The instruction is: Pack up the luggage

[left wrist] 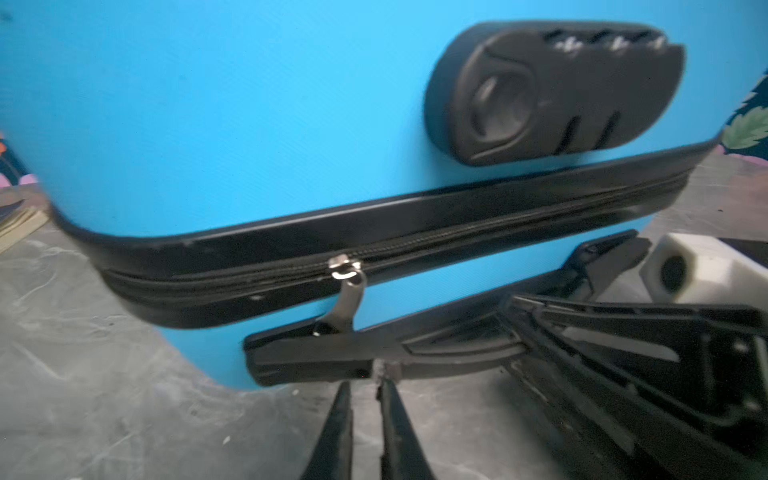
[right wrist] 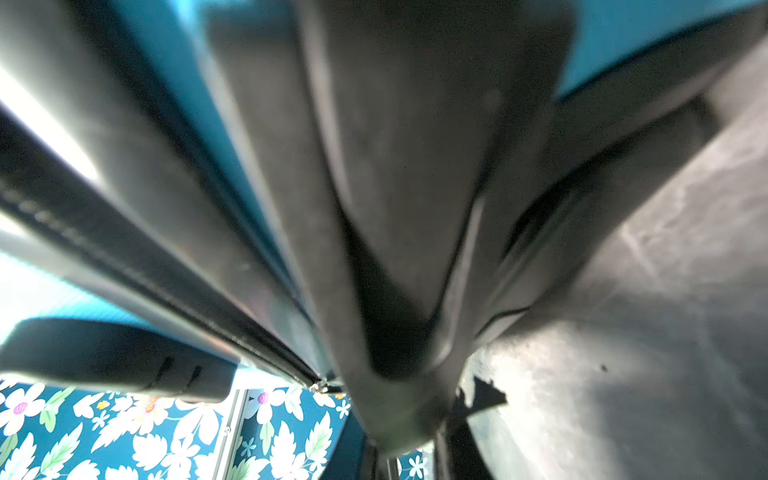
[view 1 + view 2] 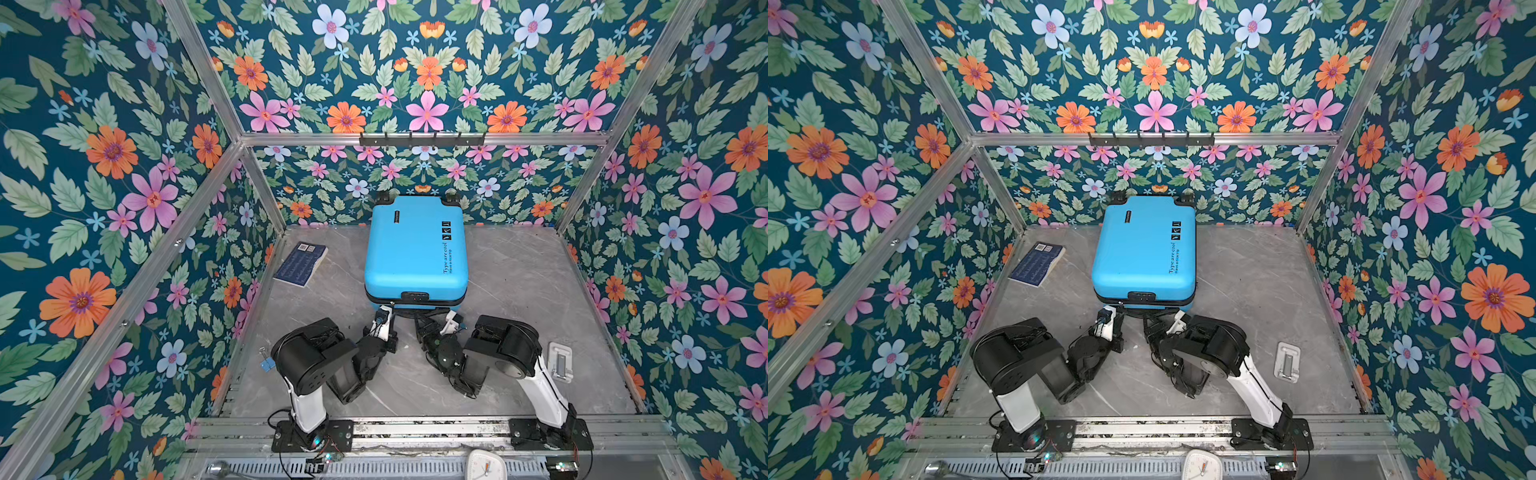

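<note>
The luggage (image 3: pixel 415 249) (image 3: pixel 1144 249) is a bright-blue suitcase lying flat and zipped closed mid-table, its black lock (image 3: pixel 414 296) facing the arms. In the left wrist view a silver zipper pull (image 1: pixel 347 299) hangs from the black zip seam, touching the suitcase's black handle (image 1: pixel 332 357). My left gripper (image 1: pixel 365 384) (image 3: pixel 388 311) sits just below that handle, jaws slightly apart with only table between them. My right gripper (image 1: pixel 511 332) (image 3: pixel 420 319) is shut on the same handle, which fills the right wrist view (image 2: pixel 415 208).
A dark-blue book (image 3: pixel 300 264) lies at the back left of the grey table (image 3: pixel 519 291). A white flat holder (image 3: pixel 560 361) sits at the right and a small blue clip (image 3: pixel 266 362) at the left. A hook rail (image 3: pixel 422 139) hangs on the back wall.
</note>
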